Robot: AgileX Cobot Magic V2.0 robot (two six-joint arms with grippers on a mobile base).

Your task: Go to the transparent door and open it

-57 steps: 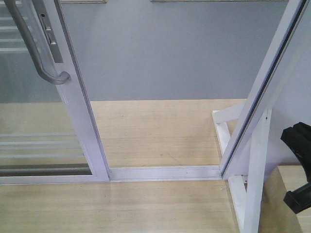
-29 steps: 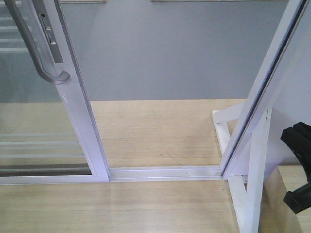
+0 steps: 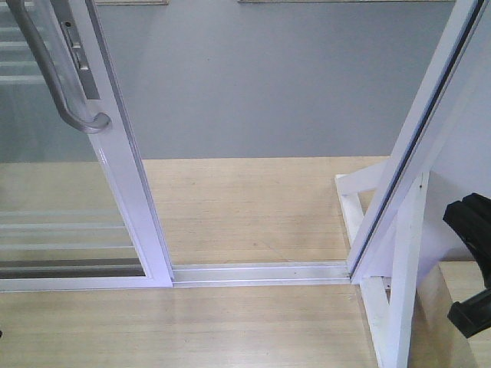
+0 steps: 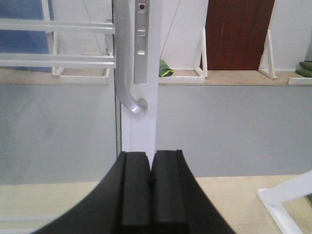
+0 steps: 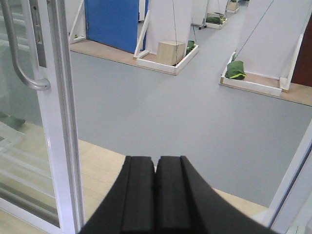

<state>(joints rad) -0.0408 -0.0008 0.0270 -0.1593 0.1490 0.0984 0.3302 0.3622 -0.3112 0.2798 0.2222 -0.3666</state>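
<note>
Glass fills your tall white-framed transparent door, standing upright at the left of the front view (slid aside, with open doorway to its right). Its long curved pale-grey bar handle runs vertically, the lower end hooking into the frame. You see the left gripper with fingers pressed together, facing the frame below the handle. The right gripper is likewise closed, holding nothing, facing the grey floor.

doors: 1 | handles: 1 | grippers: 2 | green bags: several
</note>
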